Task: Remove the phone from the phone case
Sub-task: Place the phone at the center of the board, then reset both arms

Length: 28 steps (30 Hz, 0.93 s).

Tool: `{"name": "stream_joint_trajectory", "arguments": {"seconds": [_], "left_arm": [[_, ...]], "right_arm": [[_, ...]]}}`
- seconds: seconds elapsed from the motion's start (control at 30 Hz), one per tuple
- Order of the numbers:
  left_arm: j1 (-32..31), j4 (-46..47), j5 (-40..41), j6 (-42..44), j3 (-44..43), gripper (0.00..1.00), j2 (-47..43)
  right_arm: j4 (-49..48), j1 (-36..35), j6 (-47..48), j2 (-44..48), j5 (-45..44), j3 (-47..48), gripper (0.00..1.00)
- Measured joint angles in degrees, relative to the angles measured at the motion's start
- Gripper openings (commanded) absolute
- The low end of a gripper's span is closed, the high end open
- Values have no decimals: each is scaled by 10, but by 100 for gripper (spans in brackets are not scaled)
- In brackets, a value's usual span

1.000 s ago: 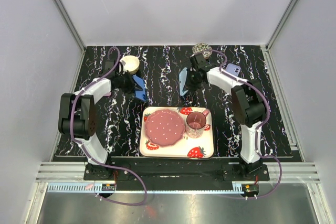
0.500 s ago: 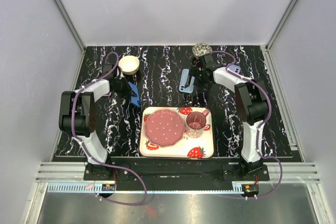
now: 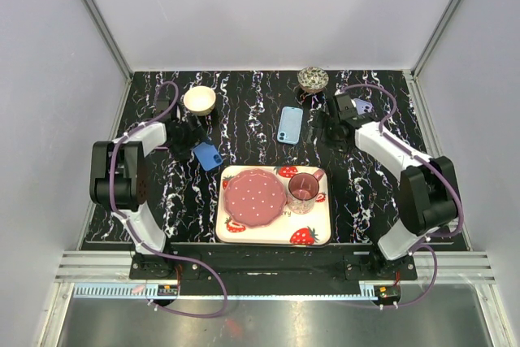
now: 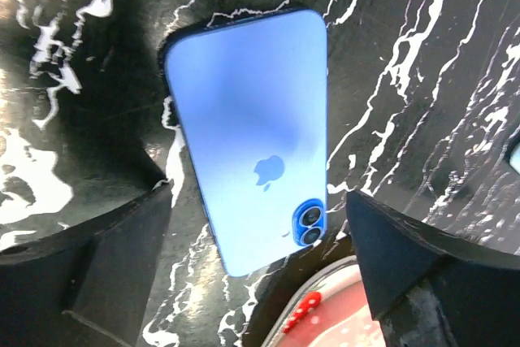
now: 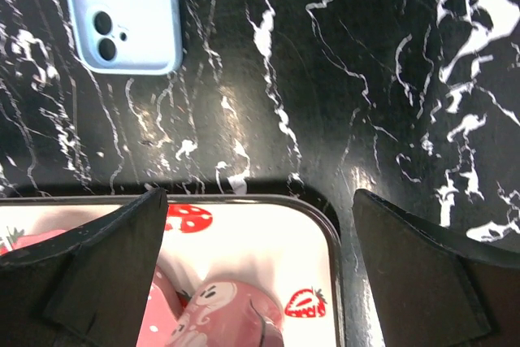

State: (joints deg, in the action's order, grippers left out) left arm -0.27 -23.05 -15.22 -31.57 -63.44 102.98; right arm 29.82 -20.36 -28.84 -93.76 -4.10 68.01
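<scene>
The phone (image 4: 252, 136), deep blue, lies flat and back-up on the black marbled surface (image 3: 252, 103), just off the far left corner of the tray (image 3: 323, 221); the left hand (image 4: 256, 201) hangs over it with its fingers (image 4: 114, 266) spread wide, one either side of the phone's camera end, gripping nothing. The case (image 3: 290, 124), pale sky-blue, lies well apart from the phone, flat with its back up and its camera opening showing, on the surface just beyond the tray's far edge; the right hand (image 5: 256, 201) is likewise wide open and holds nothing, its fingers (image 5: 431, 266) above the tray's far rim, with the case off to one side and untouched. On the tray sit a pink plate (image 3: 254, 198) and a cup (image 3: 303, 191); a lilac phone (image 3: 363, 106) lies by the right arm; a cream bowl (image 3: 199, 100) stands beyond the left hand.
</scene>
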Motion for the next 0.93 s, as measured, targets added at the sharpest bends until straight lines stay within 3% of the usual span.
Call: {"name": "stream_joint_trajectory", "arguments": {"seconds": [0.2,0.63,0.93], "left_arm": [[0,-52,41,8,1,99,-49],[0,-127,35,76,59,99,-374],[0,-146,48,83,137,99,-471]], "right_arm": [[31,0,-4,28,-12,-17,100],[52,0,-10,144,-65,-36,100],[61,0,-26,180,-72,-80,100]]}}
